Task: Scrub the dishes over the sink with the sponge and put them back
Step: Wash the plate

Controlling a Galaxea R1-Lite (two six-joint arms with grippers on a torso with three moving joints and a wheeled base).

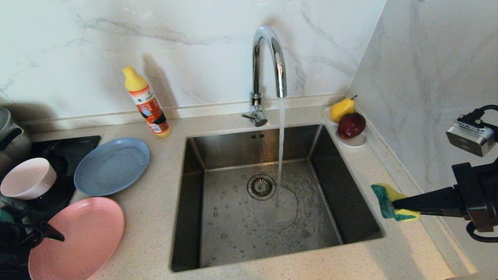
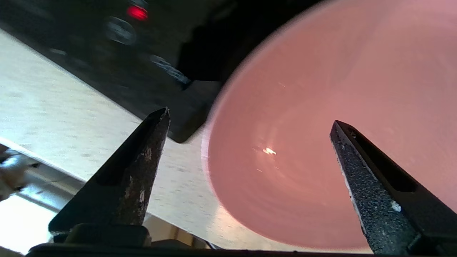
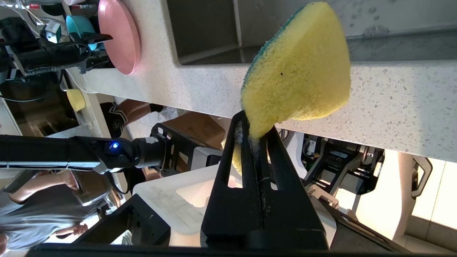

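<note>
I see orange bottle (image 1: pixel 148 104) with yellow cap upright at counter (image 1: pixel 155 202) back edge. Along same edge, far from bottle: white dish (image 1: pixel 356 141) bearing pear (image 1: pixel 342 109), dark red fruit (image 1: pixel 351 125). Opposite way: steel pot (image 1: pixel 11 136), black hob (image 1: pixel 66 149).

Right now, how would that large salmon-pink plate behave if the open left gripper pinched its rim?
The large salmon-pink plate looks stiff and light: thin, glossy. Lying flat on the speckled counter, it probably slides before lifting. The left gripper has narrow fingers, so it may tilt.
</note>
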